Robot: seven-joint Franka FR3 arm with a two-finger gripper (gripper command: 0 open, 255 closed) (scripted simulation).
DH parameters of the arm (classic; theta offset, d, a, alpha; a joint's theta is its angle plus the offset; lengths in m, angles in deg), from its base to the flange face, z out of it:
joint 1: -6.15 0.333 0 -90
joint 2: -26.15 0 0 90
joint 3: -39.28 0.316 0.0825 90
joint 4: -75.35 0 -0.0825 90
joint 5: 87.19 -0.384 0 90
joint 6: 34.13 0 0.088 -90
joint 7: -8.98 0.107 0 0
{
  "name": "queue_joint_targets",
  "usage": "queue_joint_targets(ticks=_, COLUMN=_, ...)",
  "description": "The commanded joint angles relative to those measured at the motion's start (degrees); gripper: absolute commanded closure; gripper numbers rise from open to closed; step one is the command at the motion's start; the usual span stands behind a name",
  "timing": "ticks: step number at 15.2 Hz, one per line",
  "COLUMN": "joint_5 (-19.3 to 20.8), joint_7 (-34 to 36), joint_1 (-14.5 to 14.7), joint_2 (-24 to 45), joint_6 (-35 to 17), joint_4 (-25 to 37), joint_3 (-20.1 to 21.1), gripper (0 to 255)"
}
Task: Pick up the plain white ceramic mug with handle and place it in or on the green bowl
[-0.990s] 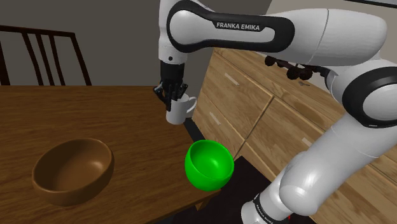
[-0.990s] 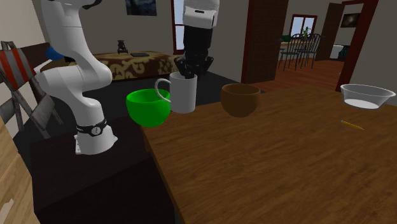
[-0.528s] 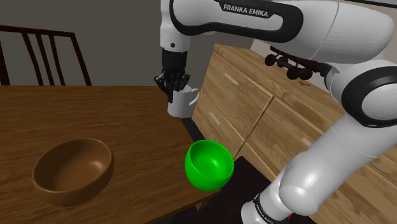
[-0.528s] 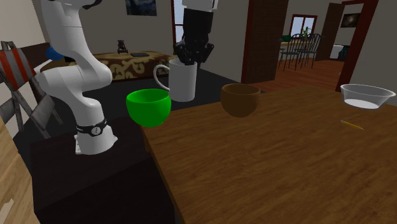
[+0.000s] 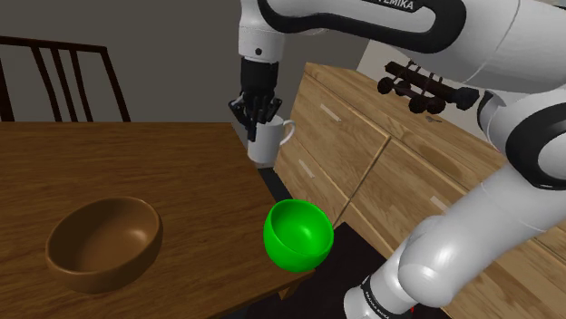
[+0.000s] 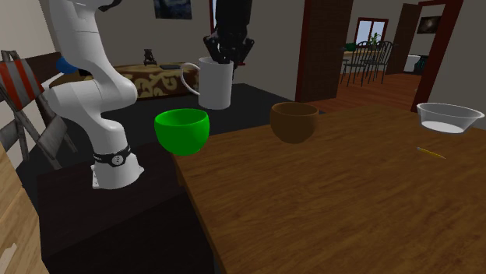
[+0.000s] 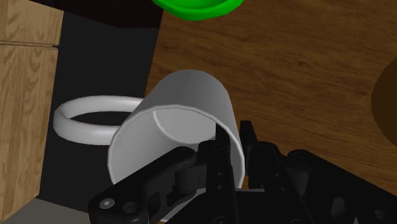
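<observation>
The white arm (image 5: 472, 208) is reaching from its black stand (image 6: 117, 226) up and out over the near edge of the wooden table (image 5: 136, 163). A brown bowl (image 5: 104, 243) is sitting on the table toward the shoulder view's left, well apart from the arm. A clear bowl (image 6: 449, 117) is resting far off at the second exterior view's right. The green bowl (image 5: 297, 236) is standing at the table's corner just beside the stand, its mouth open upward.

The white mug (image 5: 268, 143) is hanging in the air, clear of the table, above the green bowl and farther from the shoulder camera. It is hanging roughly upright, its handle pointing toward the shoulder view's right.

The black gripper (image 5: 259, 120) is holding the mug from above. Its fingers (image 7: 222, 159) are pinching the mug's wall at the rim, one inside and one outside, and carrying it. A thin pencil (image 6: 431, 152) is lying near the clear bowl.
</observation>
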Motion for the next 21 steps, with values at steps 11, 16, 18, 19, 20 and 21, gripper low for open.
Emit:
queue_joint_targets(ticks=11, joint_5=-7.7, joint_7=-1.4, joint_1=2.9, joint_2=-27.3, joint_6=4.5, joint_4=-21.9, joint_3=-2.1, gripper=255)
queue_joint_targets(ticks=16, joint_5=-9.5, joint_7=-1.0, joint_1=4.5, joint_2=-35.1, joint_6=6.1, joint_4=-27.9, joint_3=-2.4, gripper=255)
queue_joint_targets(ticks=18, joint_5=-9.7, joint_7=-1.1, joint_1=4.7, joint_2=-35.5, joint_6=4.7, joint_4=-29.7, joint_3=-2.2, gripper=255)
queue_joint_targets(ticks=19, joint_5=-9.8, joint_7=-1.2, joint_1=4.7, joint_2=-35.7, joint_6=4.0, joint_4=-30.6, joint_3=-2.1, gripper=255)
queue_joint_targets(ticks=20, joint_5=-9.9, joint_7=-1.3, joint_1=4.8, joint_2=-35.9, joint_6=3.3, joint_4=-31.5, joint_3=-2.0, gripper=255)
queue_joint_targets(ticks=21, joint_5=-10.0, joint_7=-1.4, joint_1=4.8, joint_2=-36.1, joint_6=2.6, joint_4=-32.4, joint_3=-1.9, gripper=255)
